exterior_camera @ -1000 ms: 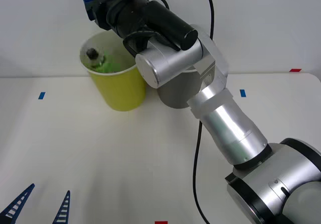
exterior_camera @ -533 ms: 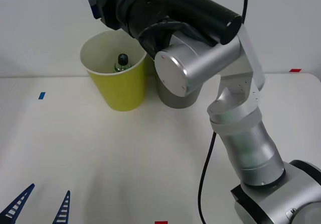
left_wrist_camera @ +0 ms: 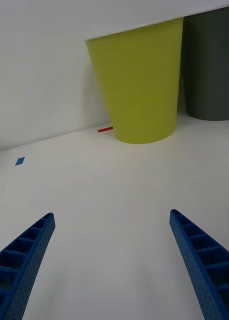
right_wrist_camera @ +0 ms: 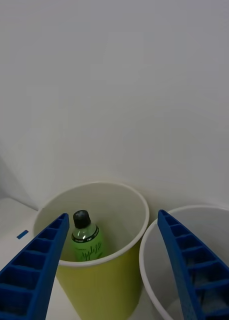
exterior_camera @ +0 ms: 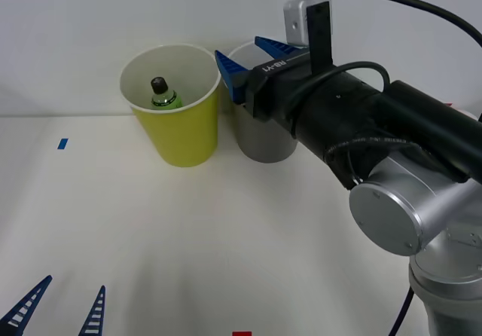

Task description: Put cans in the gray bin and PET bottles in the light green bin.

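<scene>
The light green bin [exterior_camera: 181,136] stands at the back of the table with the PET bottle [exterior_camera: 162,95] upright inside it, black cap up. The gray bin [exterior_camera: 260,140] stands touching it on the right. My right gripper [exterior_camera: 252,59] hangs open and empty over the gray bin's near rim. Its wrist view looks down into the light green bin [right_wrist_camera: 97,287], at the PET bottle [right_wrist_camera: 86,241] and the gray bin [right_wrist_camera: 214,227], with the right gripper [right_wrist_camera: 113,215] wide apart. My left gripper [exterior_camera: 56,306] rests open at the near left. Cans are out of view.
A white wall rises right behind both bins. A blue tape mark [exterior_camera: 62,143] lies at the left and a red mark [exterior_camera: 241,334] at the front edge. The left wrist view has the left gripper [left_wrist_camera: 111,215], the light green bin [left_wrist_camera: 144,85] and the gray bin [left_wrist_camera: 212,65].
My right arm has swung back from above the light green bin to the right, over the gray bin. The bottle, first leaning in the bin, now stands upright. The left arm stayed still.
</scene>
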Robot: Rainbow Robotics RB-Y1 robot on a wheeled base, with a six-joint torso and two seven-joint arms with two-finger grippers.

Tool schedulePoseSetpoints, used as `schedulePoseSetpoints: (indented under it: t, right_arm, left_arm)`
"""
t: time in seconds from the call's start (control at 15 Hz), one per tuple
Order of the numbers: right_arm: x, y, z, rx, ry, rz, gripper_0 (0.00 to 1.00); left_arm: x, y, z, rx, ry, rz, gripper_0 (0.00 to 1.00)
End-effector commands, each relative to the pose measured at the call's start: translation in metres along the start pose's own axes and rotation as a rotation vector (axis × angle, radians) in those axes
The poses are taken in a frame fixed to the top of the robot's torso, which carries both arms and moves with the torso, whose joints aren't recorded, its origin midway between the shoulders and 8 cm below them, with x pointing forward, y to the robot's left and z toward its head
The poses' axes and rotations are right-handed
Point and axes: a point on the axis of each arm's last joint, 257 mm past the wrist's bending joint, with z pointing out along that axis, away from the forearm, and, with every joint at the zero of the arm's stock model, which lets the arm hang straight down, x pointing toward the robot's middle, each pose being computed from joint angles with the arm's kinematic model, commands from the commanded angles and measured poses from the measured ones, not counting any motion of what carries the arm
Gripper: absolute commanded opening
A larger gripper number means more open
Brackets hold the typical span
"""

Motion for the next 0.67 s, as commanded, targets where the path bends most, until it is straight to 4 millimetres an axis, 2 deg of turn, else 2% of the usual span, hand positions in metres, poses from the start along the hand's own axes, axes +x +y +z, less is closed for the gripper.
schedulePoseSetpoints:
  t: [0.07,0.33,0.67]
  right_arm:
    - [0.041,-0.004,-0.028,0.008,-0.013,0.000,0.58]
    - [0.082,-0.016,-0.048,0.064,0.049,0.004,0.58]
    - [0.122,-0.034,-0.081,0.206,0.052,0.140,0.58]
  left_arm:
    - [0.000,0.000,0.000,0.000,0.000,0.000,0.79]
    - [0.000,0.000,0.000,0.000,0.000,0.000,0.79]
    - [0.000,0.000,0.000,0.000,0.000,0.000,0.79]
